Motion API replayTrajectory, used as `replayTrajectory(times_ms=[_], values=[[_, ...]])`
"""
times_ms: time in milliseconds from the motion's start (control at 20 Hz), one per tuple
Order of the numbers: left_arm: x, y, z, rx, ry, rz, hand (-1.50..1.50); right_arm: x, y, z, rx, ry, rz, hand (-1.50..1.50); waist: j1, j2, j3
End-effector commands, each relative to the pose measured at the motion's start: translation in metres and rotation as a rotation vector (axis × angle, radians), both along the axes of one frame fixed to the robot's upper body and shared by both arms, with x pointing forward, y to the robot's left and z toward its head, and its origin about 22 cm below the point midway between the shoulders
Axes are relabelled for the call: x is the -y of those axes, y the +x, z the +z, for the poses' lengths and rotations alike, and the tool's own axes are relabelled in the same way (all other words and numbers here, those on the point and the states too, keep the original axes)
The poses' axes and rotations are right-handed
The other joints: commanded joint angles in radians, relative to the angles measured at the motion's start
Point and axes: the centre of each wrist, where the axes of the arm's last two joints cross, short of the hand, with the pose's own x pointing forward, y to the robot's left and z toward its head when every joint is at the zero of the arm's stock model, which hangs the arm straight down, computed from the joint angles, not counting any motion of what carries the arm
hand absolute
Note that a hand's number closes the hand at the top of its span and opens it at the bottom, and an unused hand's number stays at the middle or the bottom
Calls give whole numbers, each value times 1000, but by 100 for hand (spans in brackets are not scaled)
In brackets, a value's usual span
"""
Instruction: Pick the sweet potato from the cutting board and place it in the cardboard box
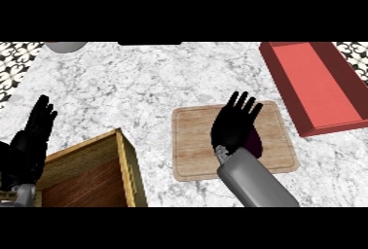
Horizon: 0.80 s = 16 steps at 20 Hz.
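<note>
Two hands open: right hand [233,124] over sweet potato [254,143] | left hand [32,131] resting | red tray [323,92] beside cutting board [194,146]

right hand [233,124] flat over cutting board [194,146], fingers straight, dark purple sweet potato [255,144] peeking beside its wrist. left hand [32,131] resting open by cardboard box [129,165]. red tray [316,82] upper right.

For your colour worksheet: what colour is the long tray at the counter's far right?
Red: the long tray has a lighter red floor and darker red walls, seen in the head view.
</note>
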Motion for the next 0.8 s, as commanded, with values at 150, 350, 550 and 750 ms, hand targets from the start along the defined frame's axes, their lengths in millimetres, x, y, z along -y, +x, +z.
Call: replayTrajectory(times_ms=[150, 350, 550, 750], values=[[18, 6, -32, -104, -78, 2, 0, -8, 2, -4, -45, -77, -223, -150, -17, 17, -35], [34, -2, -34, -101, -87, -31, 0, -4, 9, -10, -48, -70, -247, -150, 0, 17, -34], [17, 0, -38, -110, -80, -4, 0, 4, 15, -16, -67, -85, -261, -150, -15, 19, -35], [23, 0, -42, -110, -77, -1, 0, 0, 11, -16, -66, -68, -246, -150, -14, 15, -35]])
